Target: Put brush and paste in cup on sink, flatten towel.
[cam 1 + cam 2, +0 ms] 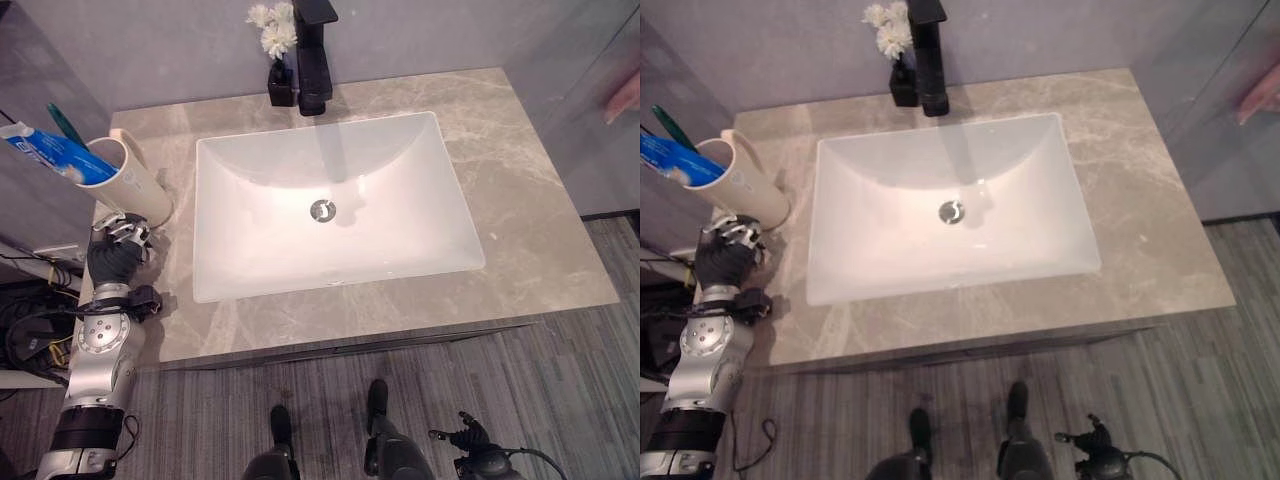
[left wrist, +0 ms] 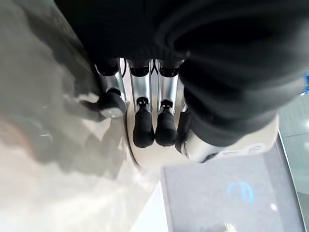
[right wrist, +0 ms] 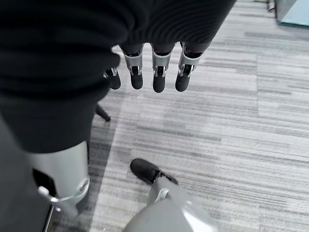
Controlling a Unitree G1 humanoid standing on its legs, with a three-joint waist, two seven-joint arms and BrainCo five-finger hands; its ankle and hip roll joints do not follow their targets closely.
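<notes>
I see the marble desk with the white sink sunk in its middle. At the desk's left edge stands the cream cup, upright, with the paste and green brush already in it. My left hand sits just below the cup, fingers closed, not curled round it. My right hand hangs low over the floor, fingers straight, empty. I spot no towel. I would nudge the cup gently, away from the edge.
</notes>
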